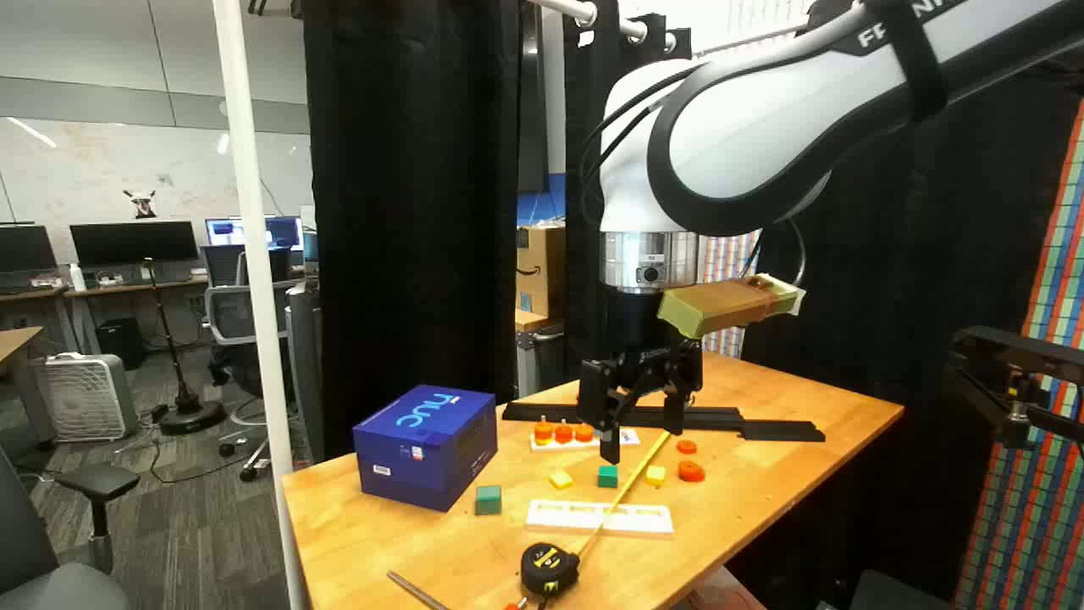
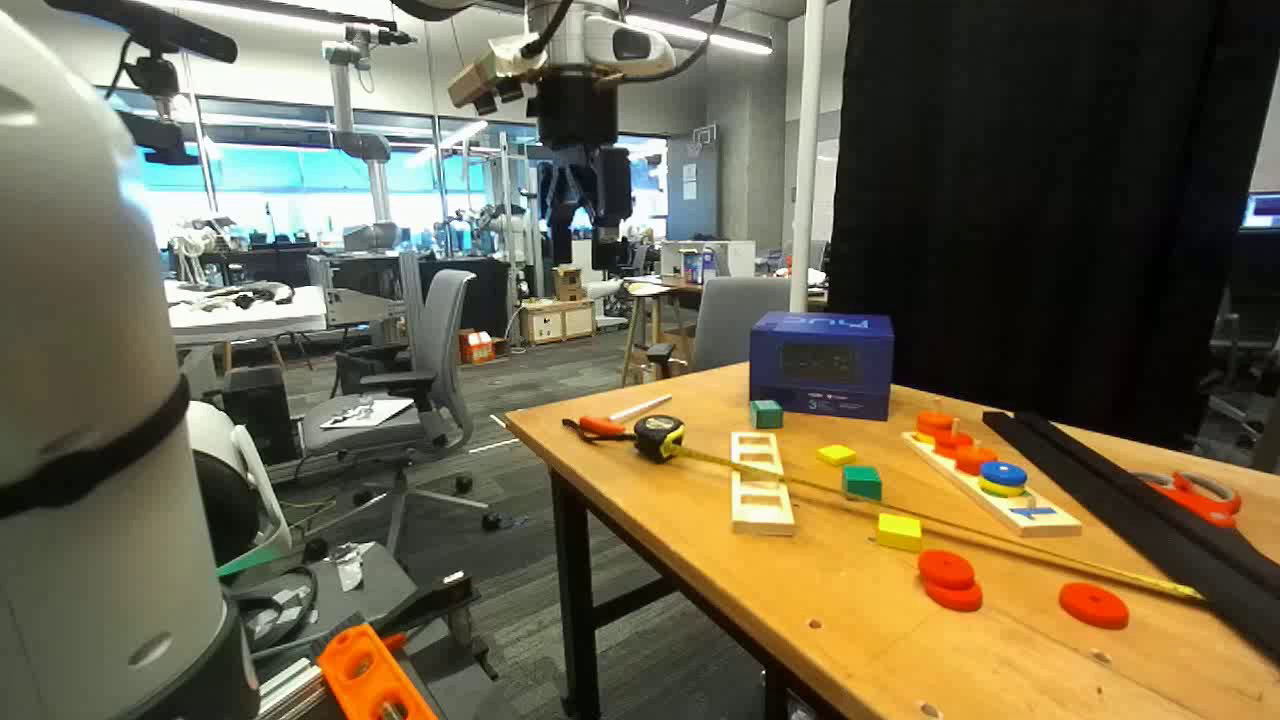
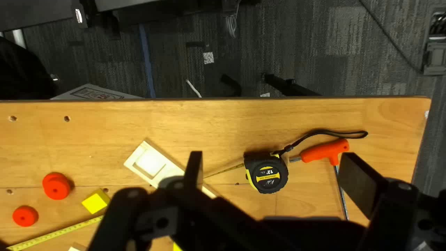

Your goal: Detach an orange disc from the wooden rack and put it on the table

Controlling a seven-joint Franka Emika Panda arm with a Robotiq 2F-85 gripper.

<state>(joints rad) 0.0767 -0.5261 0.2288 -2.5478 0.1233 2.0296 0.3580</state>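
Observation:
The wooden rack [image 2: 1056, 522] is a pale board with pegs and shows in both exterior views [image 1: 559, 446]. It carries several orange discs [image 2: 975, 460] and, near one end, a blue disc [image 2: 1002, 472] over a yellow one. Loose orange-red discs [image 2: 1094, 606] lie on the table [image 1: 754, 483]; they also show in the wrist view [image 3: 56, 186]. My gripper [image 1: 641, 430] is open and empty, with its fingers pointing down; an exterior view [image 2: 583, 248] shows it well above the tabletop. In the wrist view the fingers [image 3: 273, 169] are wide apart. The discs on the rack are out of the wrist view.
A tape measure [image 3: 267, 174] and an orange-handled tool [image 3: 324, 151] lie below the fingers. Its yellow tape [image 2: 900, 512] runs across a slotted pale frame [image 1: 600, 517]. A blue box [image 1: 426, 449], yellow and green blocks [image 2: 899, 531], black strips [image 2: 1130, 510] and scissors [image 2: 1195, 497] are on the table.

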